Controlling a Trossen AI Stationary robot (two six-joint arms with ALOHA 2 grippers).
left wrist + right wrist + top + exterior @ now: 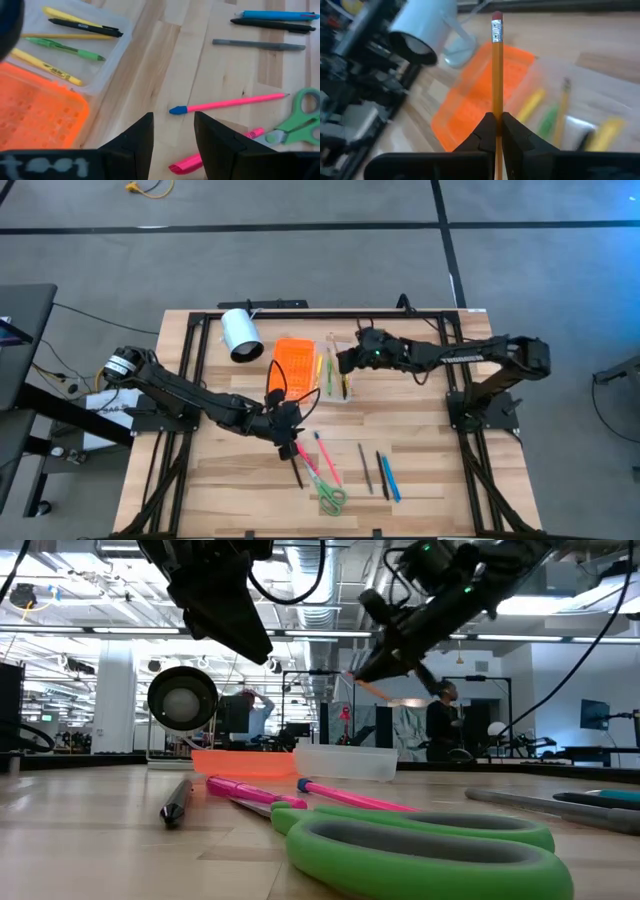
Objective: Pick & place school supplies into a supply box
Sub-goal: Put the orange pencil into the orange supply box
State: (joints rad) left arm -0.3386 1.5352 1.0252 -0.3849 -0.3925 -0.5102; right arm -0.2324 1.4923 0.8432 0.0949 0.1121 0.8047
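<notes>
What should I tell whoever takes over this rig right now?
Right gripper: shut on an orange pencil, raised over the clear tray.
Left gripper: open, empty, above the pink pencil and pink pen.
Done: several pens and pencils lie in the tray, beside the orange lid.
Left: drop the held pencil in; then both pink ones, scissors, grey pen, black pen and blue pen.

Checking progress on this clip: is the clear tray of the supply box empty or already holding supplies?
Partly filled. The clear tray holds yellow pencils, a green pen and a black pen; others still lie on the table.
</notes>
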